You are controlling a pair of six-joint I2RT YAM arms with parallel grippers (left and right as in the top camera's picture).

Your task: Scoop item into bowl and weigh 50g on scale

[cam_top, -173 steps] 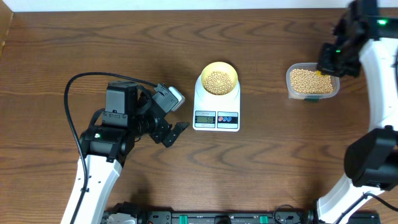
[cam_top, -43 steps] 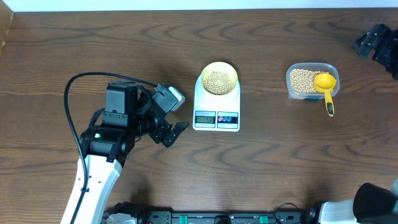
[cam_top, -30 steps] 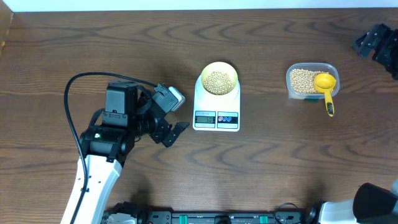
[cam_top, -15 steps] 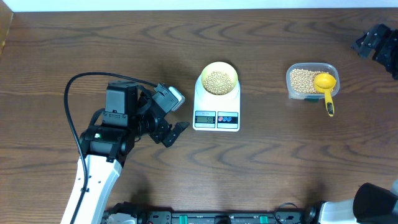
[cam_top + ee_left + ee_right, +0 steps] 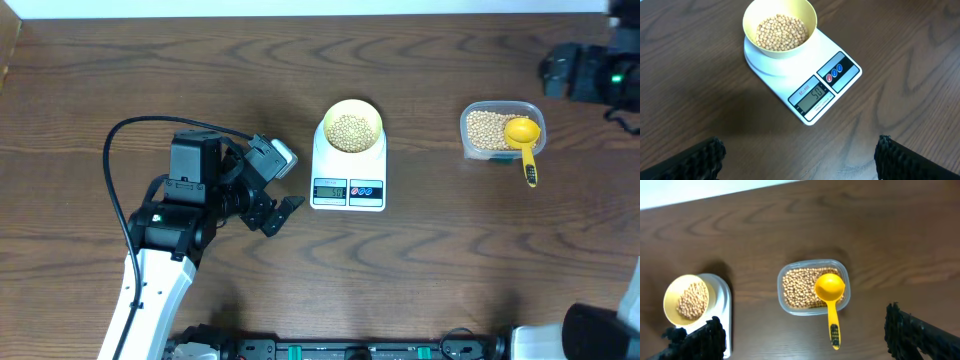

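Observation:
The pale yellow bowl (image 5: pixel 352 104) stands on the white scale (image 5: pixel 348 172), and tan beans (image 5: pixel 351 131) fill its bottom. In the left wrist view the beans (image 5: pixel 781 31) lie in the bowl (image 5: pixel 807 15) and the scale (image 5: pixel 790 82) display reads 50. My left gripper (image 5: pixel 285 186) hangs open just left of the scale, its fingers (image 5: pixel 705 157) wide apart over bare wood. My right gripper (image 5: pixel 562 72) is open high at the far right, behind the tub. Nothing sits between its fingers (image 5: pixel 910 332).
A clear plastic tub (image 5: pixel 503 104) of beans sits right of the scale. A bright yellow scoop (image 5: pixel 522 131) rests in it, its handle over the near rim. The right wrist view shows the tub (image 5: pixel 781 287), scoop (image 5: pixel 830 287) and bowl (image 5: pixel 670 287). A black cable (image 5: pixel 112 150) loops at the left.
My right arm, earlier over the tub with the scoop, pulled off to the far right and has now shifted a little left. The scoop lies in the tub. The left arm is still.

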